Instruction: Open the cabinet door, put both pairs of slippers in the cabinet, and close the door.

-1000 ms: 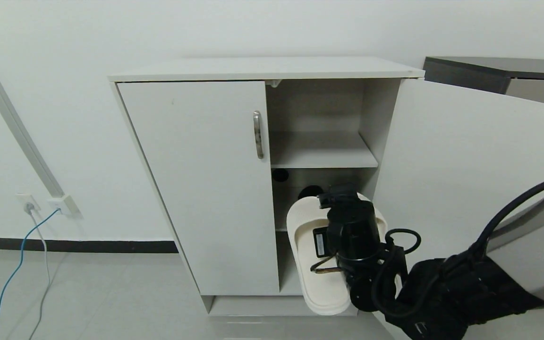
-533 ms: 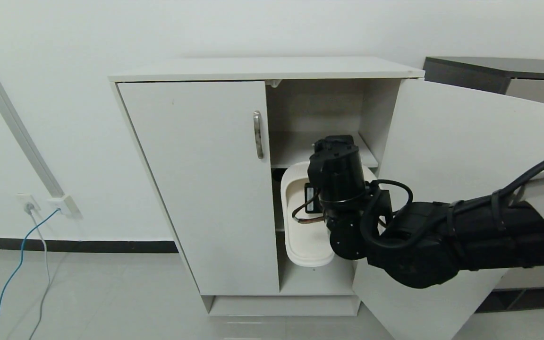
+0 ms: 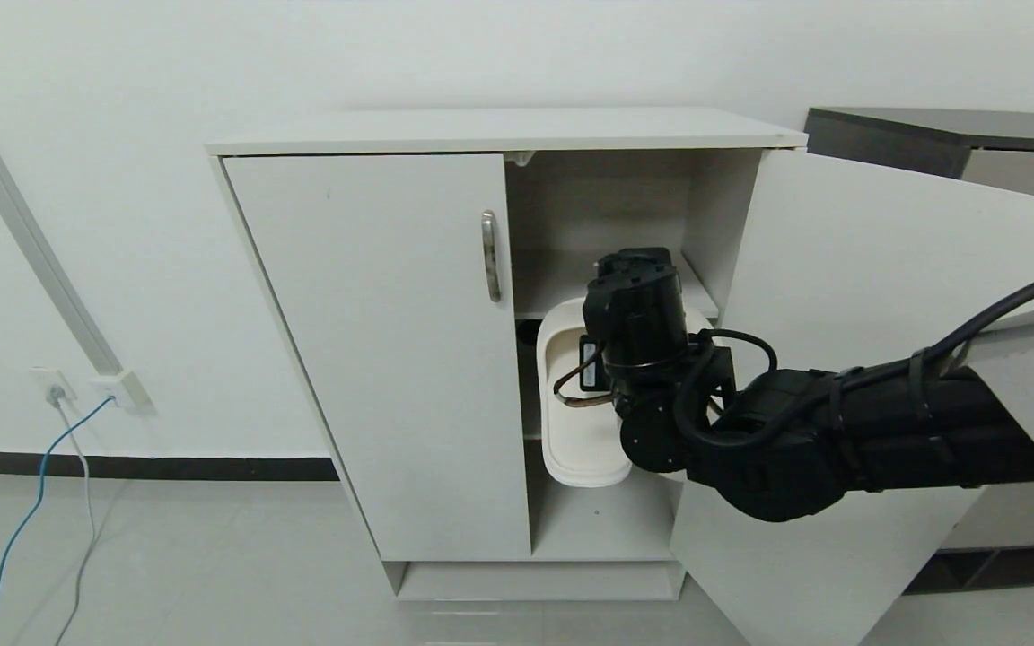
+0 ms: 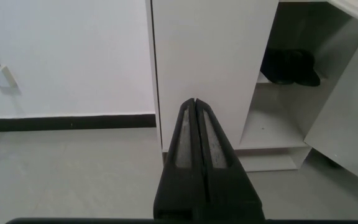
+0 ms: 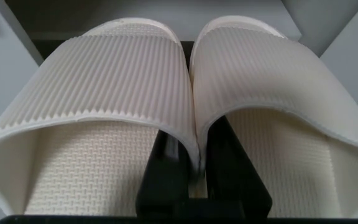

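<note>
Right gripper (image 5: 194,163): clamped on the white slippers (image 5: 104,81). Its fingers pinch the two inner walls together, so both shoes ride as one bundle.
White slippers, position: in the head view they hang at the cabinet's open right half, toes in front of the upper shelf's edge and heels still out in front, tilted down toward us. We judge them not yet set down.
Left gripper (image 4: 195,106): fingers pressed together with nothing between them, hanging low over the floor in front of the cabinet.
Step in hand: we read this as carrying the second pair in, with the release and the closing of the door still to come.
Doing it well: we would level the soles first, then push straight in between the closed door's edge and the open door (image 3: 840,296) — the gap looks snug for two shoes abreast. We would let go only once the heels clear the front edge.
Black slippers (image 4: 289,65): already inside on the lower shelf, so we would keep the white pair from shoving them.
Cabinet (image 3: 373,341): white and smooth-faced, left door shut with a metal handle (image 3: 490,256).
Room: pale glossy floor (image 3: 167,556), a white wall with a socket (image 3: 127,388) and trailing cables (image 3: 23,520), and a grey counter (image 3: 948,135) behind the open door.
</note>
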Robot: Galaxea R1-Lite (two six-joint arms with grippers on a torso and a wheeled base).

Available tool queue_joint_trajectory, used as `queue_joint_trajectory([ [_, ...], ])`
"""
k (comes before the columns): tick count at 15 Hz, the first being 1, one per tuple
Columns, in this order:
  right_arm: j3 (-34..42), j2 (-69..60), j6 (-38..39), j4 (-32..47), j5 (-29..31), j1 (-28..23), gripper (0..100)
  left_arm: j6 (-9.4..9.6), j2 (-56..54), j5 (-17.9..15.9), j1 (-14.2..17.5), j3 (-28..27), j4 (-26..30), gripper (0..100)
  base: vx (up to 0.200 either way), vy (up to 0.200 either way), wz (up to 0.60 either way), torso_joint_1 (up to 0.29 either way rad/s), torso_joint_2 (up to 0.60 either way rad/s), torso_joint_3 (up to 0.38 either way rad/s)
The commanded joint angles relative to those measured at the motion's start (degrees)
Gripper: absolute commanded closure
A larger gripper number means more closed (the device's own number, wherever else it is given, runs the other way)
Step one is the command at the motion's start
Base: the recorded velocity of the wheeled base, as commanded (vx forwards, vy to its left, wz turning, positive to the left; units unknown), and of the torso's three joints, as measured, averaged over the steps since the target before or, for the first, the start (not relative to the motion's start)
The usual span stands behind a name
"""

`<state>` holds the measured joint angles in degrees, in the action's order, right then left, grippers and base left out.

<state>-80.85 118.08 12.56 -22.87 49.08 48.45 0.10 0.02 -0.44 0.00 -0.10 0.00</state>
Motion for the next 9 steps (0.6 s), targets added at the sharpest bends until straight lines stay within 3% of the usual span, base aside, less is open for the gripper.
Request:
queue_joint_trajectory([
  [1,0.08,0.05,-0.08,-0.07,-0.04,-0.02,100,-0.01,0.06,0.0,0.0,0.01,0.0,100,0.2,0.0,0.0,0.017,0.0,0.007],
  [9,0.96,-0.66,-0.43,-0.16,0.05,0.07,100,-0.01,0.06,-0.09,0.0,0.01,0.0,100,0.2,0.0,0.0,-0.001,0.0,0.003],
])
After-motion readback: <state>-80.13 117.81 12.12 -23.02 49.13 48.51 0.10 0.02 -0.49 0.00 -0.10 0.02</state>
